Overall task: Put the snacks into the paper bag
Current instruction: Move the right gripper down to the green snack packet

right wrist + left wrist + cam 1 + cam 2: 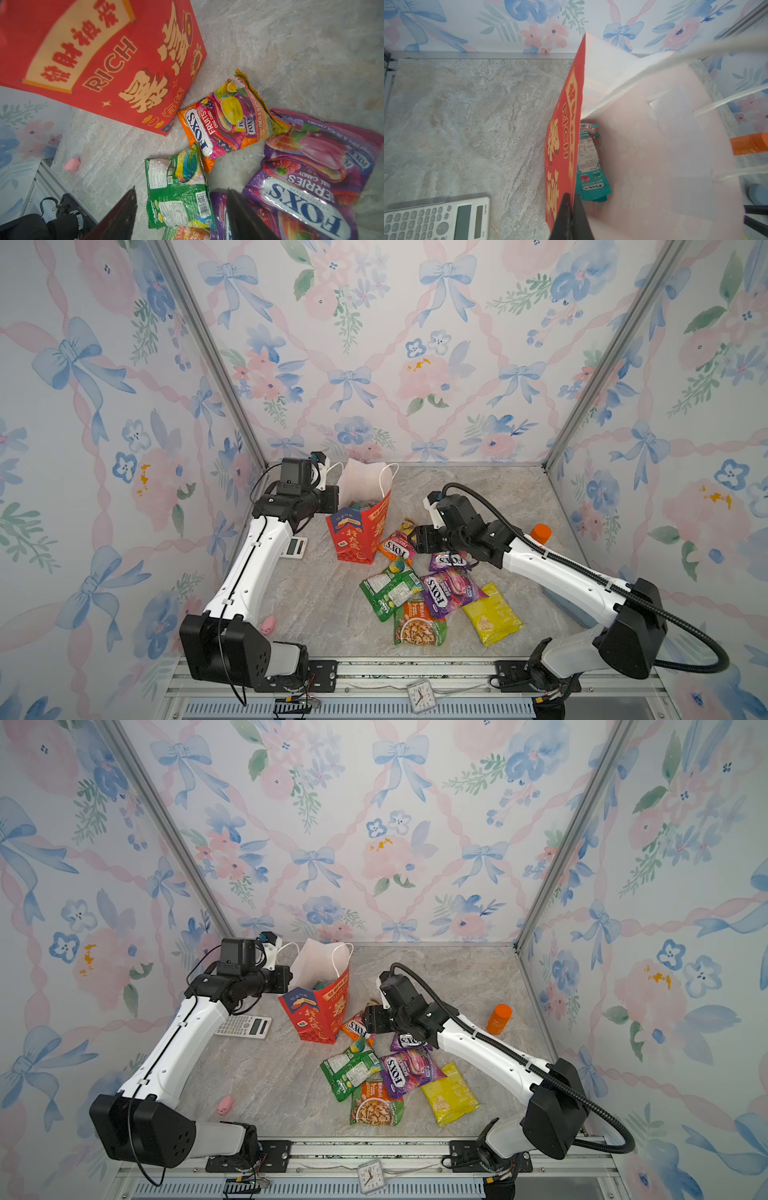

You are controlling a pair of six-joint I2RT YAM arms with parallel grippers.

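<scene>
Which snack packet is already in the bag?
The teal mint packet. It alone lies inside the red paper bag; the other packets all lie outside on the table.

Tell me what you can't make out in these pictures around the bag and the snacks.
- Inside the paper bag: in both top views its own walls hide nearly everything; the left wrist view shows only one teal packet.
- The purple packet under the right arm: mostly covered in both top views.
- The calculator: the left arm hides part in a top view.
</scene>
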